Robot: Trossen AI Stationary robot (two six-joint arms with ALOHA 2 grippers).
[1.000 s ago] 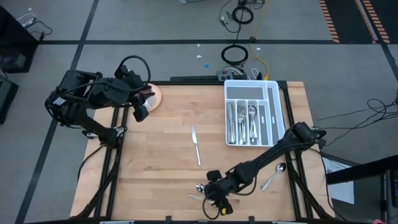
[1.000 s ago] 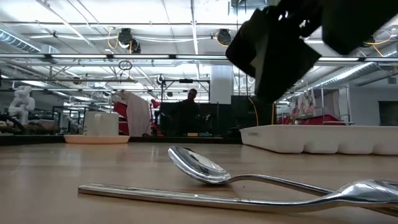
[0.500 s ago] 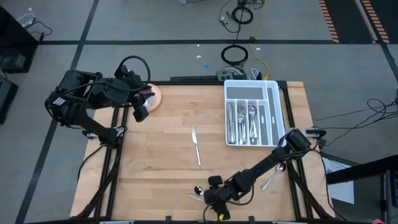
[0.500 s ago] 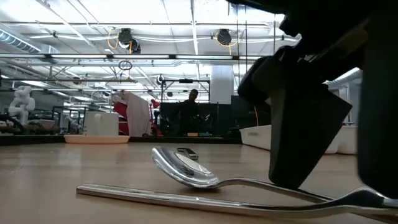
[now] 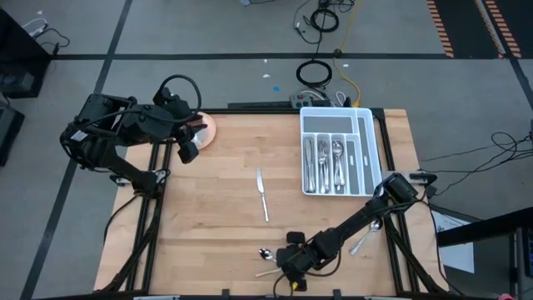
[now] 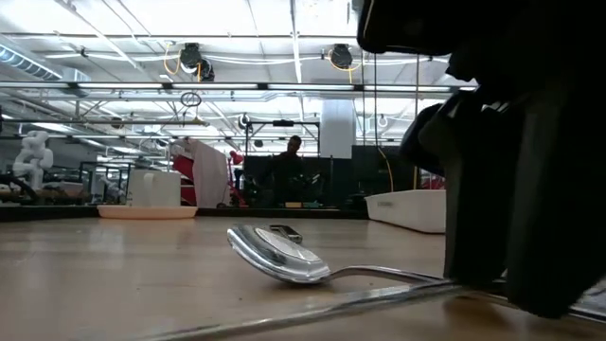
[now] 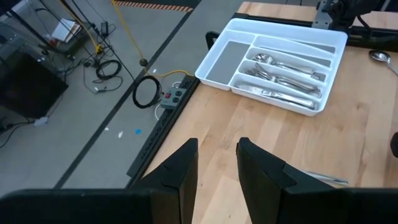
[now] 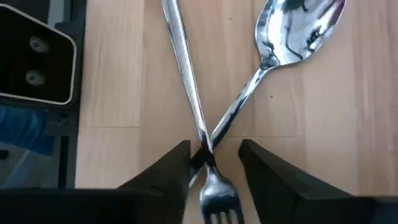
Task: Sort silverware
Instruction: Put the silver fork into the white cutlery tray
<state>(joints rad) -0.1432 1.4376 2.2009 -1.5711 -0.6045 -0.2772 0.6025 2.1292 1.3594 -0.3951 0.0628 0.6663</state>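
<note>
Right gripper point(image 8: 214, 165) sits low with fingers parted, straddling a crossed fork point(image 8: 186, 81) and spoon point(image 8: 292, 31) directly between them. Both stiff, slick, light; pinch where handles cross, probably.

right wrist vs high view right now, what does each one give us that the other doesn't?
Right wrist only: the fork and spoon cross like an X between the right gripper fingers, fork tines nearest the camera.

High only: the white tray with sorted pieces, a lone knife mid-table, another spoon near the right edge, and the left gripper waiting near the far-left corner.

Both: the right gripper low over the crossed pair at the near edge.
</note>
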